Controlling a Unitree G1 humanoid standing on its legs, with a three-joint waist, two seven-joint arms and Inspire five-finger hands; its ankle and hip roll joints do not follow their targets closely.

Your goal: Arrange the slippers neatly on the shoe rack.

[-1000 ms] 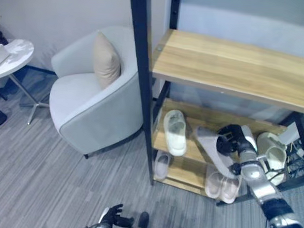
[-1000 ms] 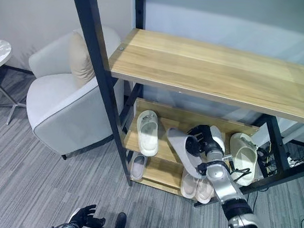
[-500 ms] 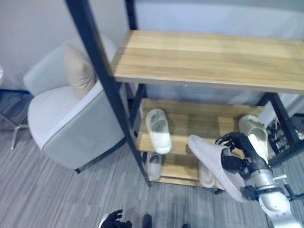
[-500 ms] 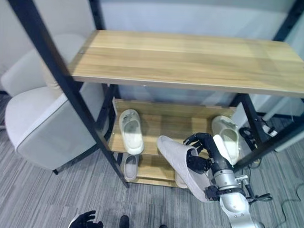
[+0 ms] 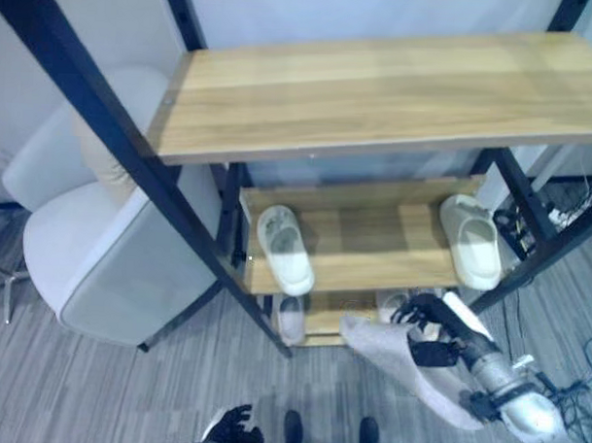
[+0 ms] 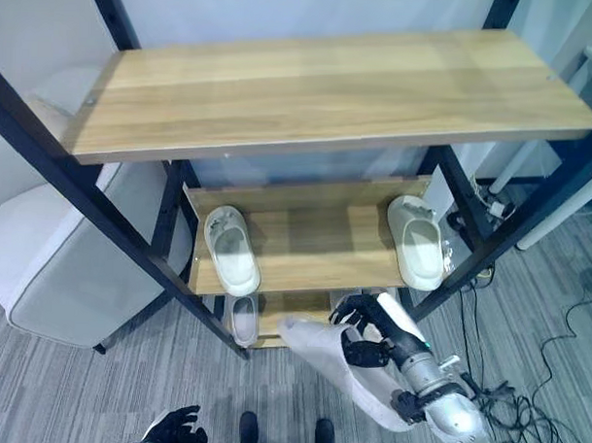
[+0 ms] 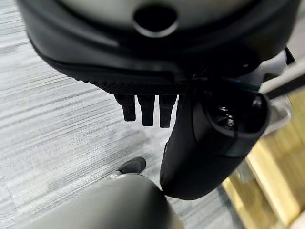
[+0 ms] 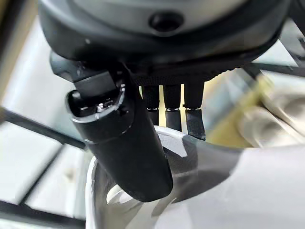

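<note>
My right hand [image 6: 372, 333] is shut on a pale grey slipper [image 6: 335, 364], thumb inside its opening. It holds the slipper low in front of the shoe rack [image 5: 378, 93], below the middle shelf [image 5: 372, 268]. Two white slippers lie on that shelf, one at the left end [image 5: 285, 250] and one at the right end [image 5: 470, 242]. A smaller slipper [image 5: 291, 319] lies on the bottom shelf. My left hand [image 5: 232, 433] hangs open near the floor, away from the rack.
A pale grey armchair [image 5: 100, 254] with a beige cushion [image 5: 96, 156] stands close against the rack's left side. The rack's dark front posts [image 5: 133, 167] slant across the near side. Grey striped carpet [image 5: 66, 388] lies in front.
The camera has swung right along the rack. My right hand has come back from the middle shelf with the grey slipper still in it, now in front of the bottom shelf.
</note>
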